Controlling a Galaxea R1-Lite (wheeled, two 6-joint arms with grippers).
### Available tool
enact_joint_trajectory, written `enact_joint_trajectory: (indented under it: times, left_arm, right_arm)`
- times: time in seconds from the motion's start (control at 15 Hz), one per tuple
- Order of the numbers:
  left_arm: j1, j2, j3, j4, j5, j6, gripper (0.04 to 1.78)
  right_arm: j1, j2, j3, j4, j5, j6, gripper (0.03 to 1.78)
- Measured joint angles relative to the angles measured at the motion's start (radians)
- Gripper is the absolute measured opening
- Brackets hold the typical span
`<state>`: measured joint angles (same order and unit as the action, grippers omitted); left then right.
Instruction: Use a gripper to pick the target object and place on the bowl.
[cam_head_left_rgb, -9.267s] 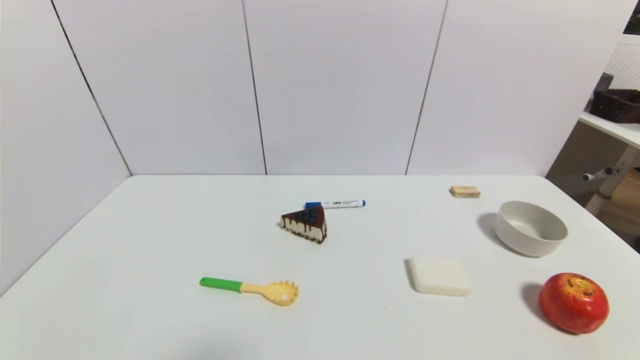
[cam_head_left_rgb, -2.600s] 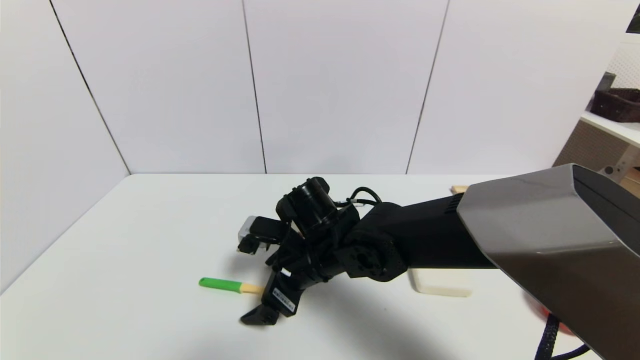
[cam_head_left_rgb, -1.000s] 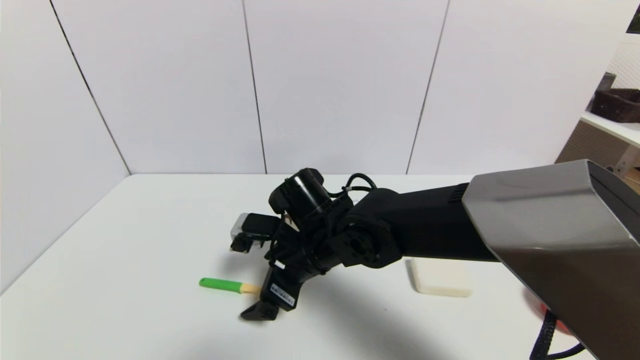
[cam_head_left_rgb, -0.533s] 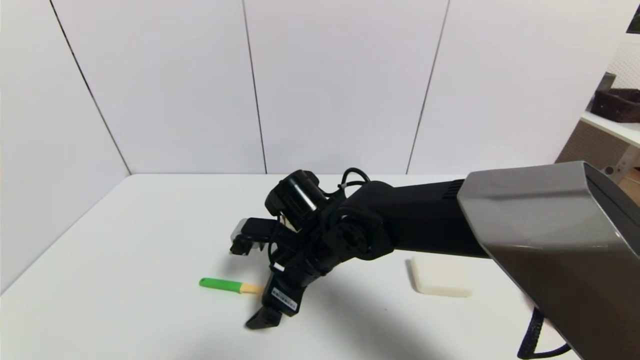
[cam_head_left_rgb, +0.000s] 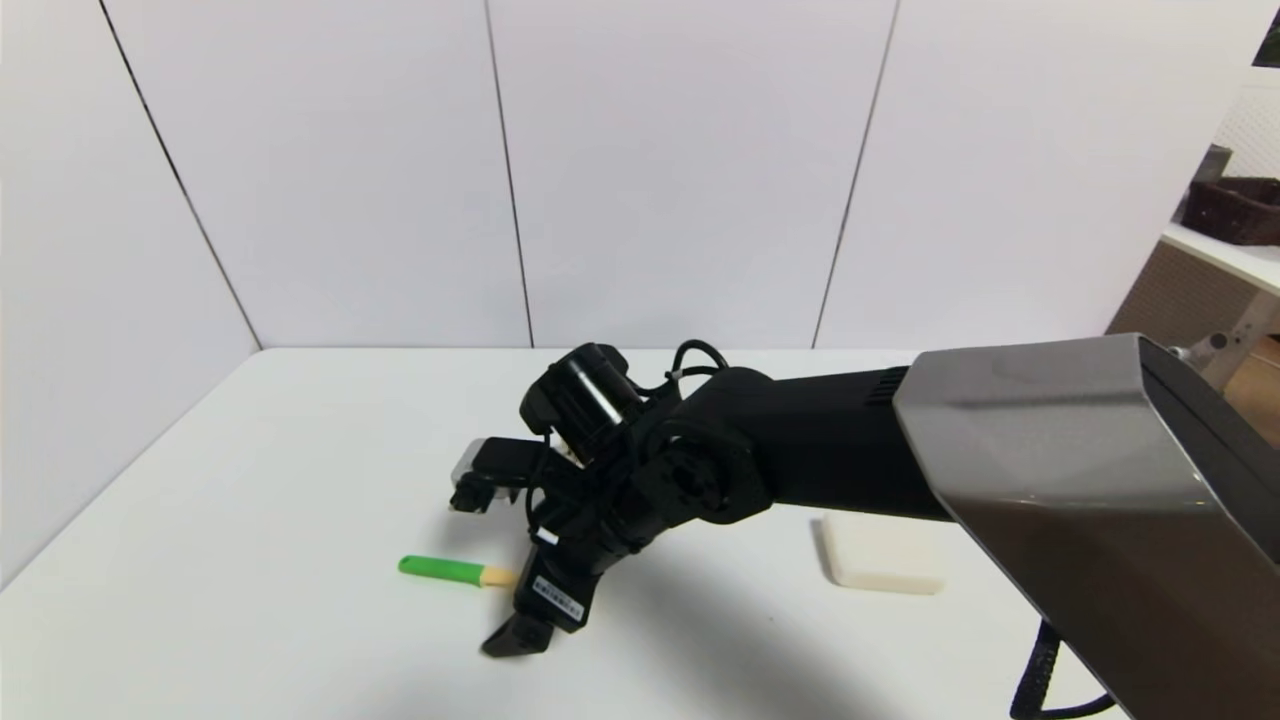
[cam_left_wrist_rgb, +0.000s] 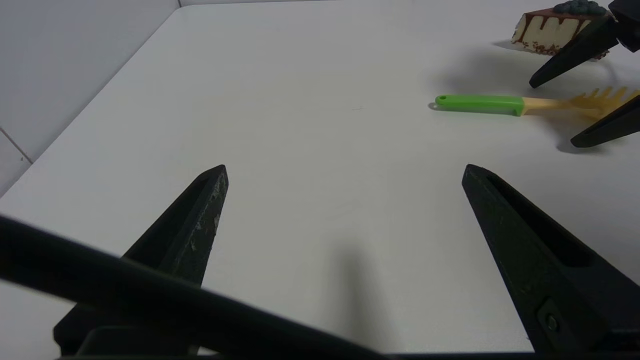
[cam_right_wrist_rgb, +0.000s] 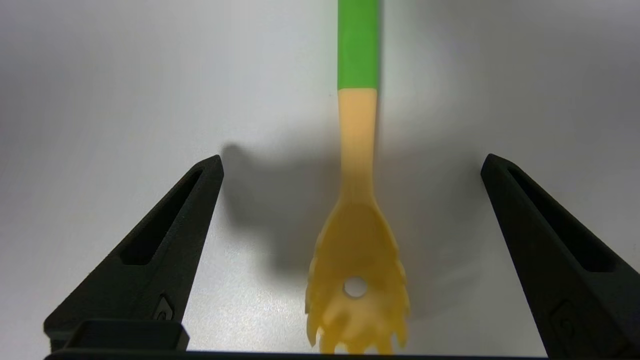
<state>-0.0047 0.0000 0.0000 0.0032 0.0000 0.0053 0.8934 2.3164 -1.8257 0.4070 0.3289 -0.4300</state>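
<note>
White panel walls (cam_head_left_rgb: 680, 170) back and flank one white worktop (cam_head_left_rgb: 250, 560), the largest surface in view.

One right arm (cam_head_left_rgb: 1050, 500), grey shell and black forearm, reaches in from the right across the worktop's middle. Bowl not visible in any view; arm covers that side.

One flat white square block (cam_head_left_rgb: 880, 565) lies on the worktop just below the forearm, partly covered by it.

Right pincer (cam_head_left_rgb: 505, 565) angled down over the near-centre of the worktop. Wrist view: its two fingers stand wide apart, one on each side of the spoon's neck, neither touching it. Holding nothing.

Left pincer (cam_left_wrist_rgb: 345, 172): seen only in its own wrist view, two fingers spread wide, nothing between them, low over bare worktop well apart from the spoon.

One cake slice (cam_left_wrist_rgb: 555, 25), chocolate top and pale side, sits on the worktop beyond the right pincer's fingers in the left wrist view.

One pasta spoon (cam_right_wrist_rgb: 357, 200) lies flat on the worktop. Green handle points toward the robot's left; pale yellow toothed head with one hole sits under the right pincer. In the head view only the handle and a short piece of neck show.
</note>
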Motion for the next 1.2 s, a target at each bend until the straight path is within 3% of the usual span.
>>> enact_joint_trajectory:
  times: [1.0, 1.2]
  left_arm:
    - [0.000, 0.000, 0.000, 0.000, 0.000, 0.000, 1.69]
    - [0.000, 0.000, 0.000, 0.000, 0.000, -0.001, 1.69]
  right_arm:
    - [0.008, 0.028, -0.010, -0.033, -0.003, -0.003, 1.77]
    - [0.006, 0.030, -0.010, -0.031, -0.004, -0.006, 1.33]
